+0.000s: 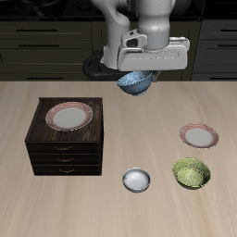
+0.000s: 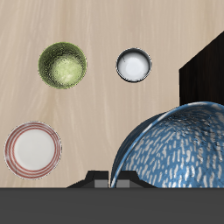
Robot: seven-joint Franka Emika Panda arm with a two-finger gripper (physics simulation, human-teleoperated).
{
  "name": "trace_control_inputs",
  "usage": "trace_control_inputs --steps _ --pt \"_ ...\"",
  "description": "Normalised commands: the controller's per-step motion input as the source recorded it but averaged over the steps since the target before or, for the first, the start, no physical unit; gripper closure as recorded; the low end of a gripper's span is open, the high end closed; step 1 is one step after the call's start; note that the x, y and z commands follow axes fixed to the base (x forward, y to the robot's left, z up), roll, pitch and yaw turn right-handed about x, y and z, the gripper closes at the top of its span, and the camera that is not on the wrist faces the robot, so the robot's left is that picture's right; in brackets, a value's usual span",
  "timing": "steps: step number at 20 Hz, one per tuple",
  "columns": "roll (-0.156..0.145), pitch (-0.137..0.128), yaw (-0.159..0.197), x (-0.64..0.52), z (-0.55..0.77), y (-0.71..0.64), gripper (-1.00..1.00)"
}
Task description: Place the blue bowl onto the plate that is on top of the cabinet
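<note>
My gripper [image 1: 137, 76] is shut on the blue bowl [image 1: 135, 83] and holds it tilted in the air above the table's back middle. In the wrist view the blue bowl [image 2: 175, 149] fills much of the frame, its mottled blue-and-white inside showing. The plate [image 1: 68, 116], cream-white with a reddish-brown rim, lies on top of the dark brown cabinet [image 1: 65, 146], which stands nearer the table's front than the held bowl and off to its side. A dark edge of the cabinet [image 2: 206, 74] shows in the wrist view.
A pink-rimmed plate [image 1: 199, 136] [image 2: 33, 149], a green speckled bowl [image 1: 192, 172] [image 2: 62, 65] and a small grey-white bowl [image 1: 137, 180] [image 2: 134, 64] lie on the table toward the front, away from the cabinet.
</note>
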Motion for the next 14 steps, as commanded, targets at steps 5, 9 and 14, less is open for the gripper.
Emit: trace_control_inputs --steps 5,9,14 --pt "-0.002 -0.024 0.007 -0.04 0.18 -0.14 1.0" --pt "0.0 -0.012 0.022 0.0 0.1 -0.13 1.0" --pt "-0.028 -0.016 0.007 0.06 0.14 -0.33 1.0"
